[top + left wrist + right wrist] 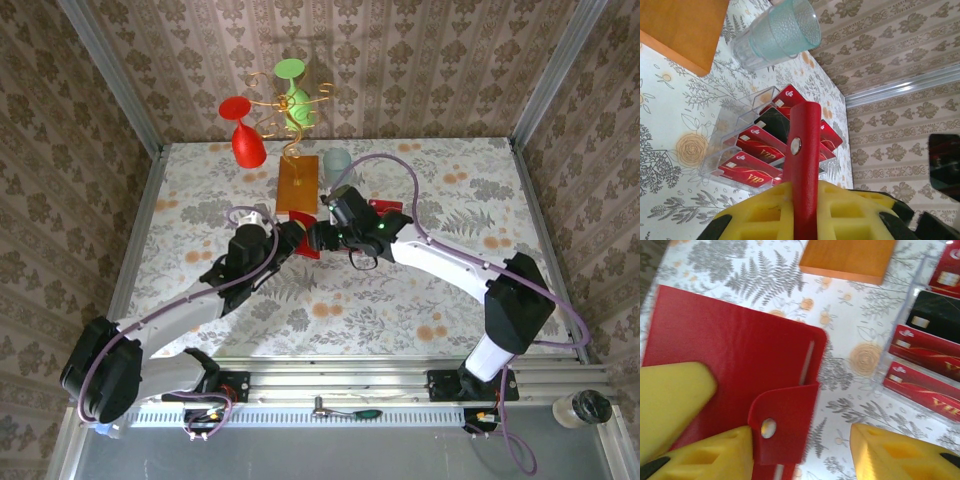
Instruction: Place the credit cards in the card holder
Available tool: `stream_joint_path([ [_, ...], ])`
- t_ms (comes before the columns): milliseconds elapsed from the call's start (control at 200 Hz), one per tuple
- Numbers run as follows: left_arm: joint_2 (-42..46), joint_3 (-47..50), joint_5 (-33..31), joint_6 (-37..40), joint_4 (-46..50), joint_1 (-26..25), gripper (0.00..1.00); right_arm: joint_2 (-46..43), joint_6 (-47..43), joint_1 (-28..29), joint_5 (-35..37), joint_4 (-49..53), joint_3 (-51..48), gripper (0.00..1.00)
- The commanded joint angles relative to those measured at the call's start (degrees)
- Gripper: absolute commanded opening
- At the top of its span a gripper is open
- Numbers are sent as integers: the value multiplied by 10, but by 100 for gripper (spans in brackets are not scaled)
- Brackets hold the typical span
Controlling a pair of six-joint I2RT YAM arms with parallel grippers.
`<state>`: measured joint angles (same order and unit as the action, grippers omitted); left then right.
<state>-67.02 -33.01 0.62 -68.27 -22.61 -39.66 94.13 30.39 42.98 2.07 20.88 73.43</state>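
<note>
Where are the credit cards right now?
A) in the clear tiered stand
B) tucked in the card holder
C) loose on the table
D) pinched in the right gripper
A. The credit cards sit in the tiers of the clear display stand. The left gripper is clamped on the card holder, not on a card.

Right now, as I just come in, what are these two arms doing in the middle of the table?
The left gripper is shut on the red card holder, gripping it by one edge. The right gripper is open, right at the holder's snap tab, apparently about to undo it. The credit cards sit in the clear stand beside it, and neither gripper holds a card.
</note>
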Motion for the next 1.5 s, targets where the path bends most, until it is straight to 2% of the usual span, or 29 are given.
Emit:
stream_joint_path([
  [0, 19, -8, 25, -13, -59, -12, 0, -5, 19, -20, 136, 33, -44, 51],
  [145, 36, -6, 24, -2, -53, -12, 0, -49, 33, -48, 130, 40, -92, 50],
  [245, 43, -1, 32, 16, -44, -1, 0, -111, 38, -61, 90, 31, -135, 52],
  [365, 32, 19, 65, 13, -95, 24, 0, -190, 59, -79, -16, 9, -184, 57],
  [490, 0, 33, 114, -12, -192, 44, 0, -243, 116, -91, -166, -84, -233, 65],
  [640, -30, 28, 132, -29, -253, 44, 0, -226, 188, -90, -270, -208, -239, 76],
  [870, -38, 30, 129, -52, -276, 41, 0, -149, 201, -93, -283, -262, -184, 77],
  [980, -39, 31, 128, -60, -285, 37, 0, -108, 218, -107, -298, -311, -182, 72],
  [1200, -52, 40, 123, -87, -325, 36, 0, -86, 268, -140, -348, -430, -221, 47],
  [1495, -85, 36, 123, -109, -372, 34, 0, -82, 285, -160, -380, -471, -243, 32],
])
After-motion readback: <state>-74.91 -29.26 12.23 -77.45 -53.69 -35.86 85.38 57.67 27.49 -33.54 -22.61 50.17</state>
